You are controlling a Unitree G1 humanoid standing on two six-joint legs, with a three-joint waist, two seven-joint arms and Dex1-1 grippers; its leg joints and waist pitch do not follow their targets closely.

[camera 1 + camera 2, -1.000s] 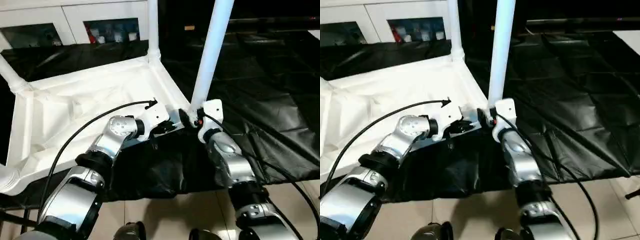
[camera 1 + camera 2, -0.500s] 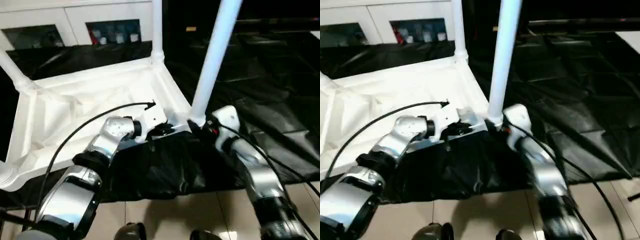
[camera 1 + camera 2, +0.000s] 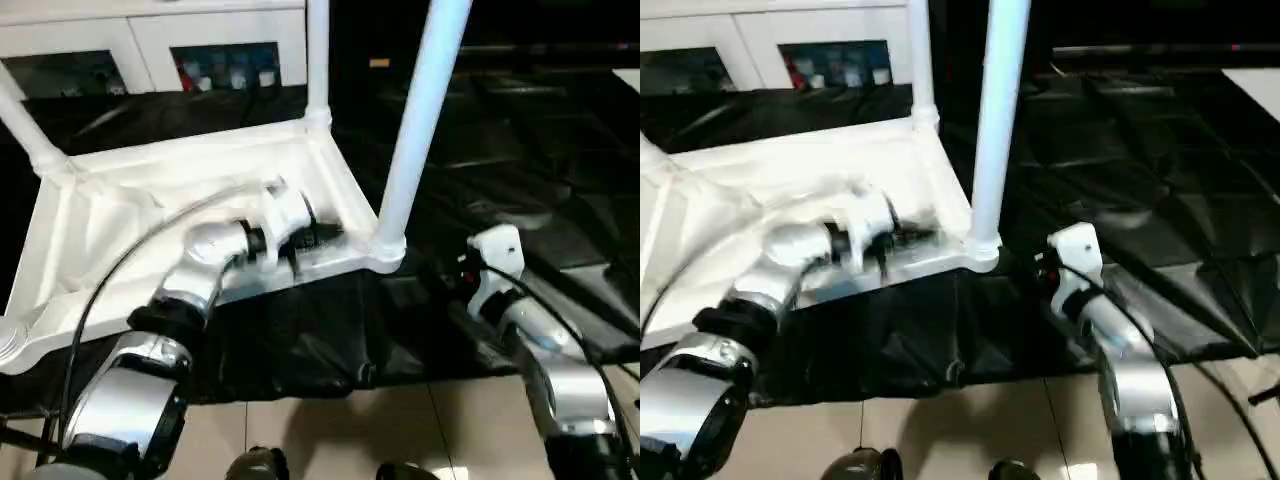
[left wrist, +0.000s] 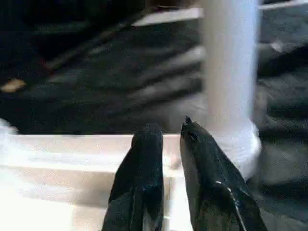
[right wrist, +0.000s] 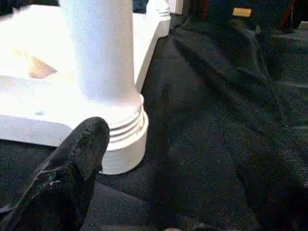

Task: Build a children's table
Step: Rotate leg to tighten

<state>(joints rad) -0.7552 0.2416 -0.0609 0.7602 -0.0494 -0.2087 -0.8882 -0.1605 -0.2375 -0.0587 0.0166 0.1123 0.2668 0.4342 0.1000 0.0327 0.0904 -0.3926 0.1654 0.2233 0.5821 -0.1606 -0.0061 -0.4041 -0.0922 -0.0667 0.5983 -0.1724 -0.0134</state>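
Upturned white tabletop (image 3: 120,215) lay on black-draped table (image 3: 560,180), legs seated in near-right (image 3: 415,110), far-right (image 3: 318,60) and far-left (image 3: 25,130) sockets. Left gripper (image 4: 166,139) sat narrow at near rim just left of near-right leg, nothing seen pinched; right gripper (image 5: 159,159) stood wide and empty, just right of that leg's socket. Judged light, stiff, slick moulded plastic: best gripped on rim or low on leg by flared collar, not high where leverage could tip it.

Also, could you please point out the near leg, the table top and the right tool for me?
near leg (image 3: 418,110), left eye view, middle of its shaft
table top (image 3: 130,190), left eye view, ribbed underside
right tool (image 5: 163,183), right wrist view, midway between its fingertips
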